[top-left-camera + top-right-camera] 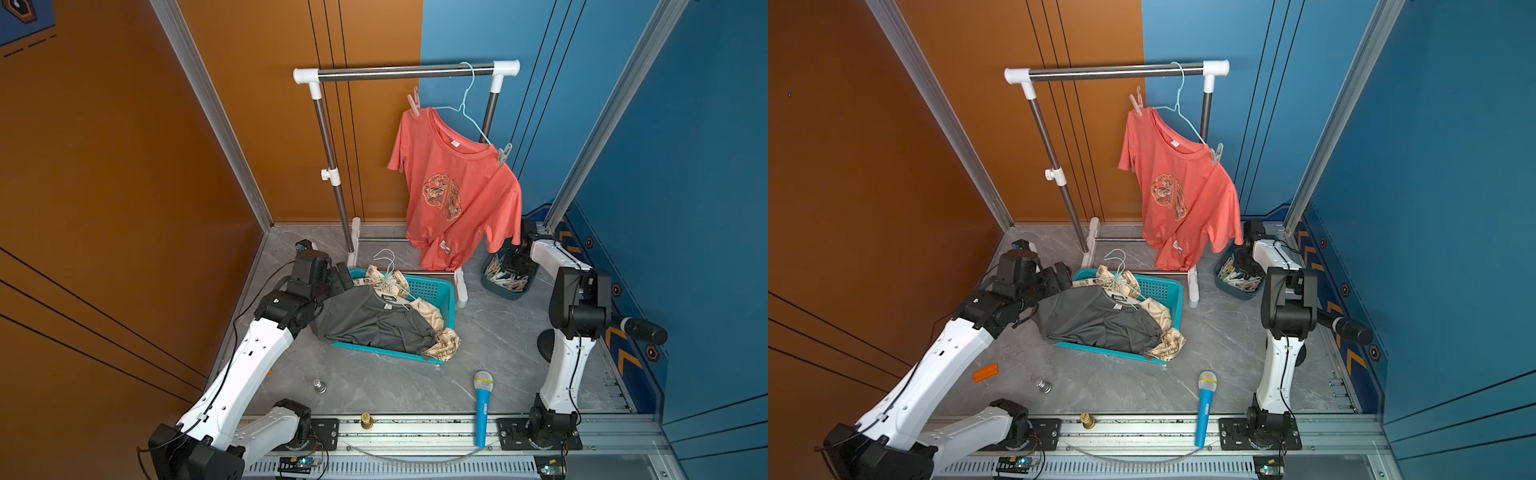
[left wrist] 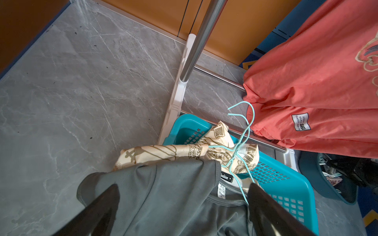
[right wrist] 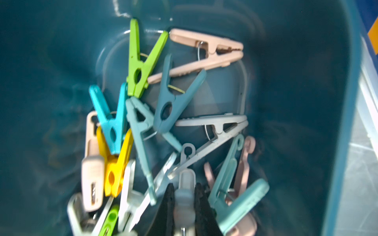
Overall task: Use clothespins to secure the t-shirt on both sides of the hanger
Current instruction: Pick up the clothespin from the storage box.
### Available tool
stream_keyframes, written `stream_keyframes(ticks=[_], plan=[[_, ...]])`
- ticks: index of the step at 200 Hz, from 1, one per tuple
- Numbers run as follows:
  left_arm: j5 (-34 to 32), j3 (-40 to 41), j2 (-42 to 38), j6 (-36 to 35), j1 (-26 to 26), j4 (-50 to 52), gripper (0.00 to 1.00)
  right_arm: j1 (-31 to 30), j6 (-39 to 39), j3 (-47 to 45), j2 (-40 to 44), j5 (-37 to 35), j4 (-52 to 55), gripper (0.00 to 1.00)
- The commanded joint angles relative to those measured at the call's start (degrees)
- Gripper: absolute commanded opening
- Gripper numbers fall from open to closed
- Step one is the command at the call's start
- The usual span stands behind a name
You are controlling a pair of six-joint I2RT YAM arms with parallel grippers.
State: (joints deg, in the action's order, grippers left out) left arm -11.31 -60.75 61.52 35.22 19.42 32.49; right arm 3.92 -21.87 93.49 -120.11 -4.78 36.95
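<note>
Clothespins (image 1: 414, 106) are already gripping both shoulders of the coral t-shirt (image 1: 457, 187), while the right gripper (image 3: 184, 186) is clamping a grey clothespin (image 3: 184, 202) in the bin (image 3: 337, 102) and the left gripper (image 2: 184, 186) is hovering spread above the basket (image 2: 296, 196).

Both top views look down from high at the front toward the back corner and share nearly the whole grey marble-patterned bench (image 1: 374, 386). The left wrist camera looks closely past the left gripper (image 2: 184, 187) at the turquoise perforated plastic basket (image 2: 286, 183) just ahead of it. The right wrist camera sits very near behind the right gripper (image 3: 185, 186), facing into the dark teal plastic tub (image 3: 306, 102) of pastel plastic clothespins (image 3: 133, 51).
</note>
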Motion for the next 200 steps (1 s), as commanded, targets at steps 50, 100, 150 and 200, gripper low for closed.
stream_keyframes(ticks=[50, 100, 150, 200], plan=[[-0.5, 1.3, -3.9, 0.2, 0.6, 1.3, 0.98, -1.9, -0.2, -6.6, 15.4, 0.8, 0.1, 0.08], [0.3, 1.3, -2.9, 0.6, 0.8, -0.1, 0.98, -4.1, 0.2, -15.8, 26.7, 1.4, 0.0, 0.06], [1.3, 1.1, 0.2, 0.5, 1.6, -1.4, 0.98, -8.8, -0.6, -27.3, 37.0, 1.4, -0.4, 0.05], [1.7, -0.6, 5.4, 0.5, 4.1, -3.7, 0.98, -12.1, -1.0, -33.5, 42.4, 2.0, 1.3, 0.05]])
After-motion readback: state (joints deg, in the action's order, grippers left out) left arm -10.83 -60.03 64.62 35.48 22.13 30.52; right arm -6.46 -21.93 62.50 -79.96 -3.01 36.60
